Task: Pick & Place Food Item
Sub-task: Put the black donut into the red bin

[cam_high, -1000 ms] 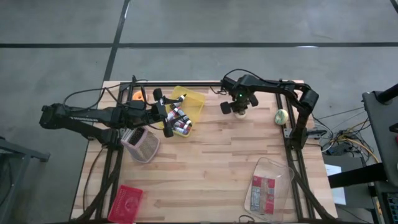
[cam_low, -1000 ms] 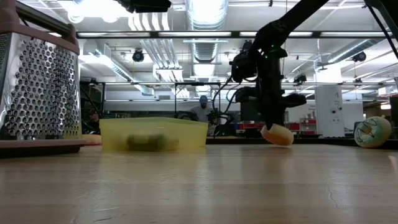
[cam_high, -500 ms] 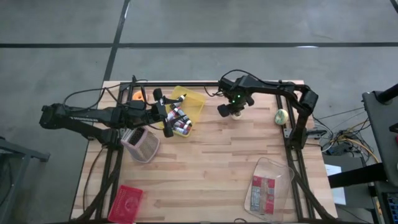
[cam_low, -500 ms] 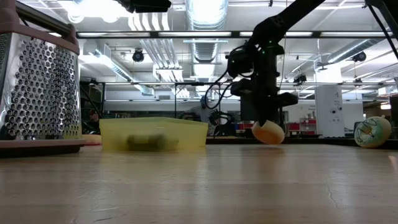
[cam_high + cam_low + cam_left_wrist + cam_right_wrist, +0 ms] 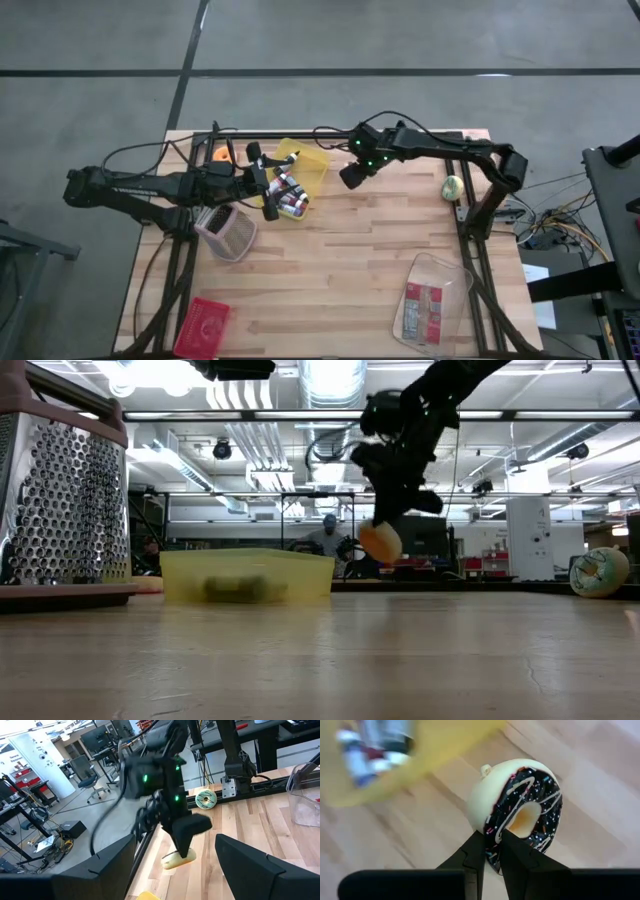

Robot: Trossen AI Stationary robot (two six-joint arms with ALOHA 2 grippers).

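Right gripper [image 5: 489, 851] | clamped on donut [image 5: 522, 812] | above table [image 5: 340, 260]

Right end effector [image 5: 490, 851] pinched nearly closed, raised off the table; left end effector [image 5: 272, 190] partly open, higher.

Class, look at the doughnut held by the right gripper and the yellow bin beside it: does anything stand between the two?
Nothing visible does. The right gripper holds the doughnut clear of the table, and the stretch toward the yellow bin is bare. The left gripper hangs open over the bin's near side, which could crowd the drop.
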